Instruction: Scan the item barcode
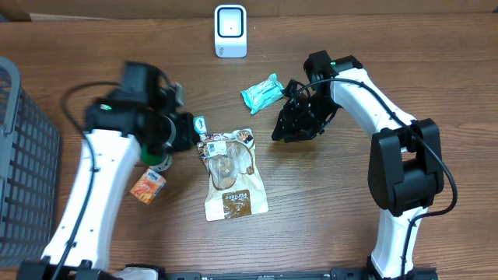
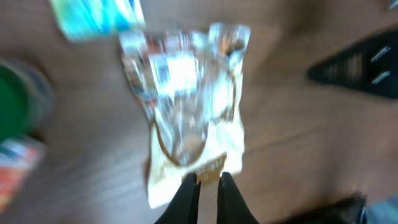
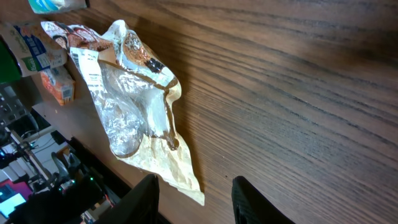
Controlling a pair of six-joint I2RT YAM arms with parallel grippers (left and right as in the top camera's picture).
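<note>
The tan-and-clear plastic snack pouch (image 1: 231, 175) lies flat mid-table, below the small white box scanner (image 1: 230, 31). I'd lift it by one edge, with the label uncreased and facing the scanner. The left gripper (image 2: 207, 177) is pinched closed high above the pouch, but blur hides any grip. The right gripper (image 3: 194, 183) is half-open and empty.

A crinkled clear-and-tan pouch (image 1: 232, 175) lies flat, with the white scanner (image 1: 230, 31) upright well beyond it.
</note>
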